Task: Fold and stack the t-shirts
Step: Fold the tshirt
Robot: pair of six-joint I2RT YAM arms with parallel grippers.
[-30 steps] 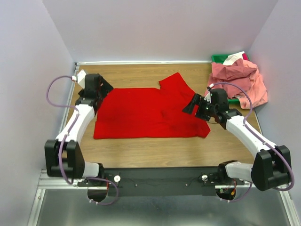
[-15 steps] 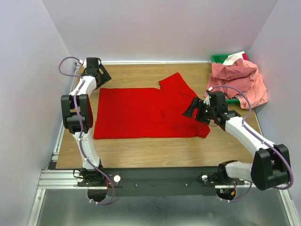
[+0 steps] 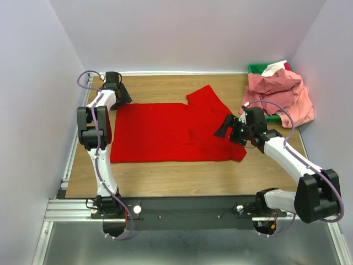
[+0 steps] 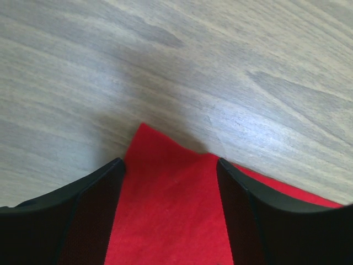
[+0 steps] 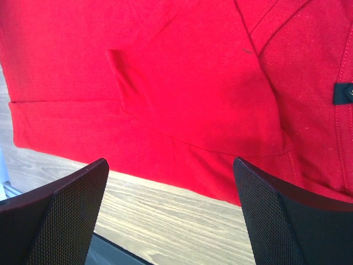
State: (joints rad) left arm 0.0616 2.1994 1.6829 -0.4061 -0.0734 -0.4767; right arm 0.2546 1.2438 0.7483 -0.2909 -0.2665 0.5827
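The left pincer has swung out to the red t-shirt's far-left corner, spread wide astride it. The right pincer hovers released over the collar end (nothing gripped yet). The shirt lies flat on the worktop, likely ready for folding.

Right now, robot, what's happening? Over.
Left jaws open at far-left corner of bright red cloth t-shirt. Right jaws open above its right side. Salmon pink shirts heaped over green plastic bin, far right. Nothing blocking.
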